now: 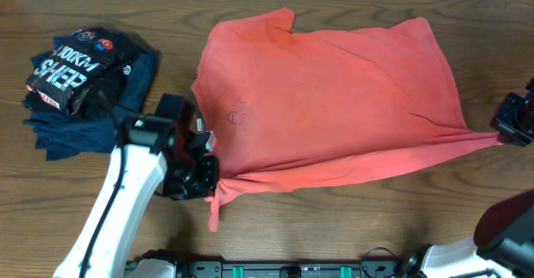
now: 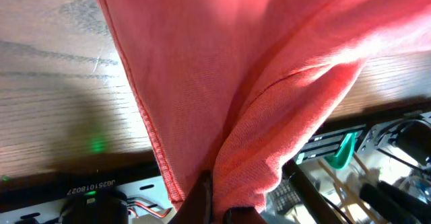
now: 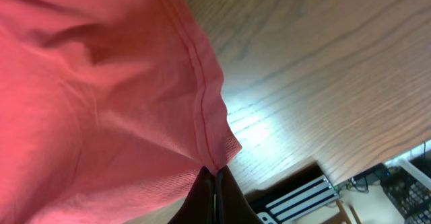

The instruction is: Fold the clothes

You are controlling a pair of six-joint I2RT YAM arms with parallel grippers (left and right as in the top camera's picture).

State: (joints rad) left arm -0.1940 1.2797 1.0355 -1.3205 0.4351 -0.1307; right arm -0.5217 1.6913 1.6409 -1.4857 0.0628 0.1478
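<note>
Coral-red T-shirt (image 1: 334, 94) lies spread over the middle of the wooden table (image 1: 350, 228), wrinkled, with a faint dark mark near its left side. Its near edge is stretched taut between the two arms. The left gripper (image 1: 207, 178) is closed tight on the near-left corner of the cloth, while the right gripper (image 1: 503, 130) pinches the drawn-out corner at the table's right edge. Well to the left, a black printed shirt (image 1: 71, 69) sits on navy garments (image 1: 125, 103).

My left arm (image 1: 117, 196) is a white tube with a black joint block (image 1: 173, 115) showing a small green light (image 1: 138, 123); both the left claw (image 1: 210, 178) and right claw (image 1: 501, 129) are black.
</note>
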